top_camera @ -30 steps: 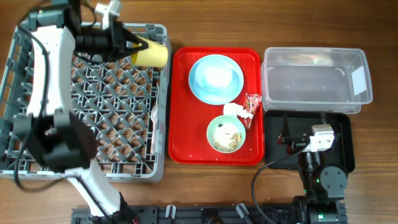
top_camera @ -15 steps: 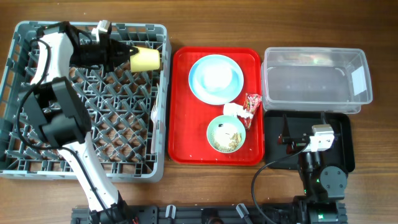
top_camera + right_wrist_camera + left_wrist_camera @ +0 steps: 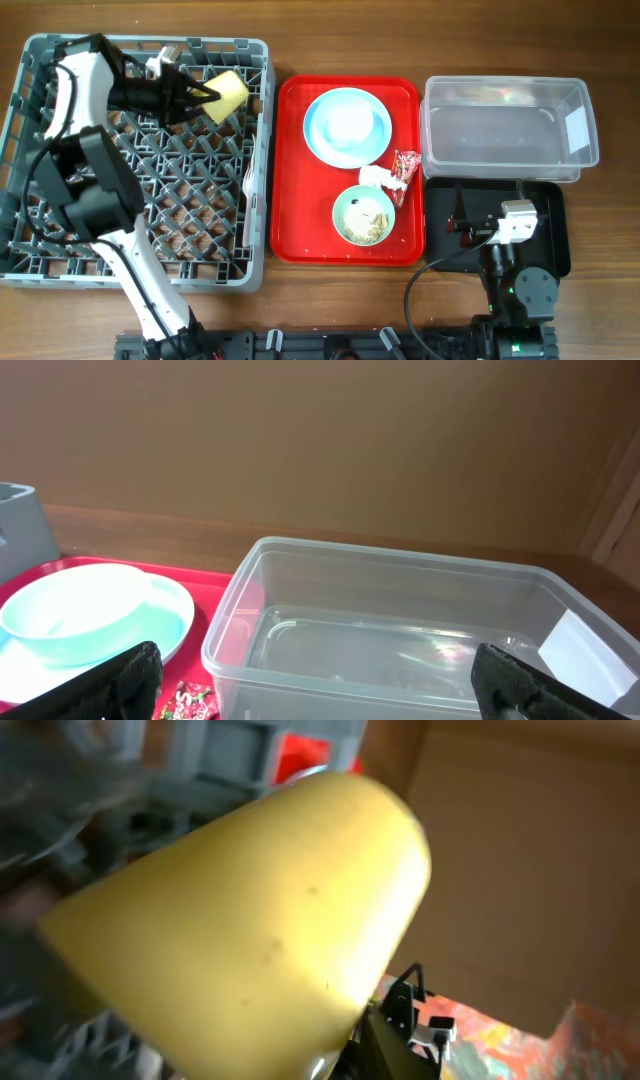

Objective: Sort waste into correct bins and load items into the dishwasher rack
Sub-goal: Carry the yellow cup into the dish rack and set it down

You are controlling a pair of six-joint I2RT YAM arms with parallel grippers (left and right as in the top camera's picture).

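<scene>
My left gripper (image 3: pixel 198 95) is starting to open on the small yellow cup (image 3: pixel 227 91) and holds it tilted over the far right part of the grey dishwasher rack (image 3: pixel 60 262). The cup fills the left wrist view (image 3: pixel 250 910). The pale blue bowl sits on the pale blue plate (image 3: pixel 347 126) on the red tray. The mint-green bowl (image 3: pixel 364 215) holds pale crumbs. The white tissue (image 3: pixel 374 178) and red wrapper (image 3: pixel 405 168) lie between them. My right gripper (image 3: pixel 468 228) is open and empty over the black tray (image 3: pixel 548 200), facing the clear tub (image 3: pixel 400 620).
A white utensil (image 3: pixel 248 186) lies in the rack near its right wall. The red serving tray (image 3: pixel 295 200) sits between the rack and the bins. The clear tub (image 3: pixel 510 130) stands at the far right, behind the black tray.
My left gripper has carried the yellow cup leftward from the rack's right rim to over the rack's inside, and the cup is now tilted. The right arm has not moved.
</scene>
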